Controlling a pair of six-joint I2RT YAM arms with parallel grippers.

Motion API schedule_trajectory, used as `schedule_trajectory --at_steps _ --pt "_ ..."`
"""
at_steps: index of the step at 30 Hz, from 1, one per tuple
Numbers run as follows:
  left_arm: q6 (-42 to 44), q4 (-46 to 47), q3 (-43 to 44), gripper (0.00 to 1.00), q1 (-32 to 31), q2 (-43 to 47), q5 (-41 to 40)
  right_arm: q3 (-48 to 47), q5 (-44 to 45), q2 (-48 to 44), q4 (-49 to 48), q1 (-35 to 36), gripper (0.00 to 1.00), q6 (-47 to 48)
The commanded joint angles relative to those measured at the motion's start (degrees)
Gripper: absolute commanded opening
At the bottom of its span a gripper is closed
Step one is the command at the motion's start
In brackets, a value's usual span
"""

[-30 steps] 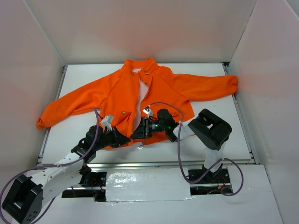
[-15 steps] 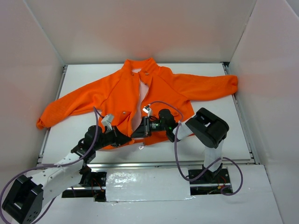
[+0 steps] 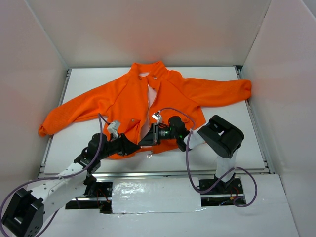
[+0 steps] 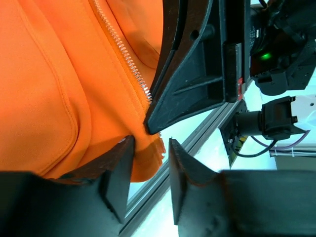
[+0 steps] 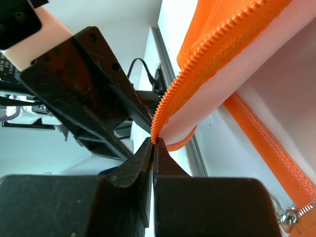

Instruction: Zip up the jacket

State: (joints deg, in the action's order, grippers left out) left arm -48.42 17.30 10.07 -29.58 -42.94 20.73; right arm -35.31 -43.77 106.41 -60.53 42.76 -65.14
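The orange jacket (image 3: 118, 98) lies spread on the white table, front open, collar at the far side. My right gripper (image 3: 144, 140) is shut on the bottom end of one zipper edge (image 5: 207, 54) and lifts it a little; its jaws pinch the orange teeth (image 5: 154, 142). My left gripper (image 3: 132, 147) is open at the hem of the same front panel. The hem corner (image 4: 145, 160) sits between its fingers (image 4: 118, 173), with the pale zipper teeth (image 4: 126, 54) just above. The right gripper's black finger (image 4: 197, 84) is close in front. A metal zipper pull (image 5: 287, 216) lies on the table.
The table's aluminium rail (image 3: 163, 173) runs along the near edge, just below the hem. White walls enclose the table on three sides. A purple cable (image 3: 173, 109) loops over the jacket by the right wrist. The sleeves reach towards the left (image 3: 54, 121) and right (image 3: 237, 89) edges.
My left gripper has opened and risen a little. The right gripper has closed on the zipper edge and has barely moved.
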Motion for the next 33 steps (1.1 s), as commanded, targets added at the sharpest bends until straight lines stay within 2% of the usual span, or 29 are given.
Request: schedule_trajectory --at_steps 1,4,11,17,21,23,27,28,29,32,33 --pt "0.0 4.3 -0.2 0.43 -0.3 -1.0 2.3 0.6 0.0 -0.8 -5.6 0.6 0.0 -1.6" --pt "-0.4 5.4 -0.7 0.36 -0.3 -1.4 2.7 0.6 -0.1 -0.9 -5.5 0.6 0.0 -1.6" --pt "-0.3 5.1 -0.7 0.4 -0.3 -2.0 3.1 0.4 -0.2 -0.9 -4.9 0.6 0.0 -1.1" --pt "-0.6 4.9 -1.2 0.29 -0.3 -1.7 2.9 0.1 -0.2 -0.3 -4.9 0.6 0.0 -0.9" --pt "-0.5 4.4 -1.4 0.27 -0.3 -1.2 2.9 -0.1 -0.6 0.0 -5.2 0.4 0.0 -0.4" --pt "-0.5 4.4 -1.4 0.1 -0.3 -0.7 2.7 0.0 -1.0 0.2 -5.6 0.5 0.0 -0.3" --pt "-0.5 4.1 -1.2 0.01 -0.3 -0.9 2.6 -0.5 -2.0 0.5 -4.4 0.3 0.0 1.2" --pt "-0.5 4.3 -1.3 0.02 -0.3 -1.0 2.9 -0.8 -2.2 0.7 -4.1 0.3 0.0 1.5" --pt "-0.4 4.6 -1.2 0.13 -0.3 -1.3 3.1 -1.1 -2.6 0.9 -4.1 0.3 0.0 1.6" --pt "-0.7 5.7 -1.6 0.3 -0.3 -1.4 3.6 -1.3 -3.8 1.8 -5.9 0.3 0.0 0.7" --pt "-0.9 5.9 -1.9 0.3 -0.3 -1.4 3.7 -1.3 -4.0 1.9 -6.6 0.3 0.01 0.5"
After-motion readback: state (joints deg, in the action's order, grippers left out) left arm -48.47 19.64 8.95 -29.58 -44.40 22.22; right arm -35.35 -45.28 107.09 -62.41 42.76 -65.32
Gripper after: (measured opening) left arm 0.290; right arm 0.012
